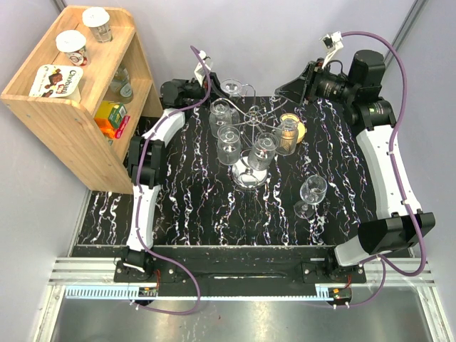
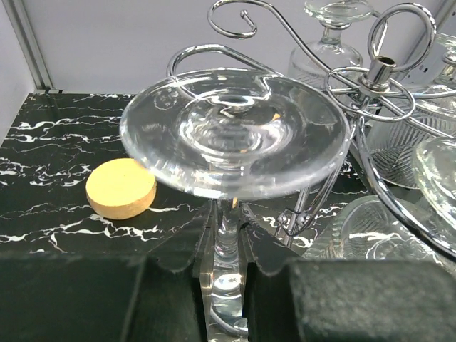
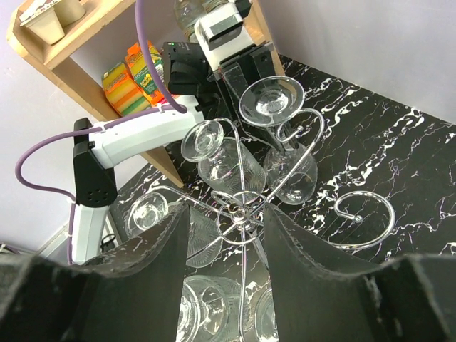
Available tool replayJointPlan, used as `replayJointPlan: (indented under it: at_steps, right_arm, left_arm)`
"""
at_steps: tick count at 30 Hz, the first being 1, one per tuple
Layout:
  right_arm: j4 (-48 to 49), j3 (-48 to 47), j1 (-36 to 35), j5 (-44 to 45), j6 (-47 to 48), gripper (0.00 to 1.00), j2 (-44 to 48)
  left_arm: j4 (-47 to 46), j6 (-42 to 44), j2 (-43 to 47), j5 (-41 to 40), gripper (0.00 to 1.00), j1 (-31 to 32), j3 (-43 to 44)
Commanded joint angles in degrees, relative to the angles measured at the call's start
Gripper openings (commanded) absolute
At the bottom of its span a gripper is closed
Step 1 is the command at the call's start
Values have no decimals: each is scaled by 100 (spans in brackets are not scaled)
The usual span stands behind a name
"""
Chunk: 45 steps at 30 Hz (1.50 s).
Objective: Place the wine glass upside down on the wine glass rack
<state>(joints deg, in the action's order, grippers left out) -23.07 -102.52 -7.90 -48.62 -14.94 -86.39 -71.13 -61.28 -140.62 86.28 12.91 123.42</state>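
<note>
Closest, bottom centre: my left gripper [image 2: 226, 296] pinches the wine glass [image 2: 235, 132] by its stem, foot up, so the bowl hangs down. Left: cork disc [image 2: 121, 187], apart. Right: rack [image 2: 377, 71], glass foot at its wire arm. My right gripper [image 3: 224, 214] is spread, holding nothing.

Top view: bright, even, diffuse light with faint shadows. The black white-veined marble tabletop [image 1: 214, 206] reads clearly. A white glare band runs along the upper edge of the grey metal panel [image 1: 228, 320].

Left wrist view: the clear wine glass [image 2: 235, 132] is sharp, with small white highlights. The left gripper [image 2: 226, 249] is dark and soft.

Right wrist view: the shiny chrome wire rack [image 3: 242, 206] is crisp and glinting. The right gripper [image 3: 225, 235] is blurred in the foreground.
</note>
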Motion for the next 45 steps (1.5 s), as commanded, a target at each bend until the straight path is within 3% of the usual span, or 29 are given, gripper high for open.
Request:
replayJointPlan:
  at_steps: [1,17,33,45]
  right_arm:
    - [92,-128,52,28,79,52,105]
    - [233,65,61,2,35,52,158]
    - [286,188,96,2,17,52,114]
    - [321,224,113,-16,-9,52,17]
  left_arm:
    - [-1896,-367,508,680,0,-25,192]
    - [-1895,-350,737,1031,0,10,499]
    - [-1755,300,509,1040,0,335,605]
    - [-1816,599,685,1040,0,370,96]
